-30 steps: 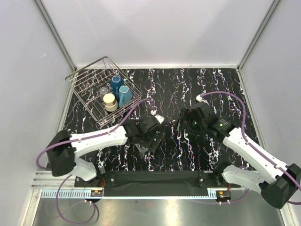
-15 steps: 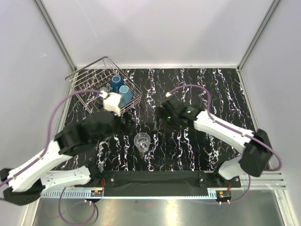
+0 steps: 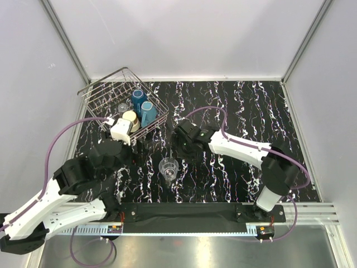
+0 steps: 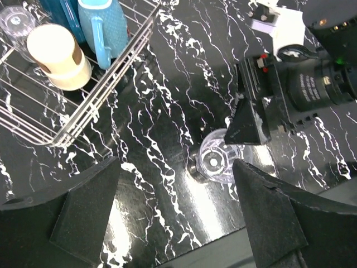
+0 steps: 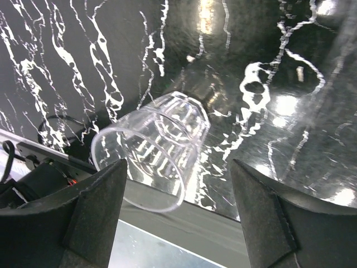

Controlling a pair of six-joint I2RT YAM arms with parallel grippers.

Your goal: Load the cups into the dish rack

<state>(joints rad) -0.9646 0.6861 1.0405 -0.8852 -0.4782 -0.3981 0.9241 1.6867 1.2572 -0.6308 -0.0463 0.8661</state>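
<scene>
On a black, white-veined tabletop [image 3: 251, 106], the right gripper [image 5: 177, 164] hangs with its fingers spread just above the standing clear glass [image 3: 168, 167]. The left gripper [image 4: 175, 164] is likewise spread wide. The dark blue cup [image 3: 138, 99], light blue cup [image 3: 148, 111] and beige cup [image 3: 130, 119] sit in the dish rack [image 3: 100, 97], far left.
</scene>
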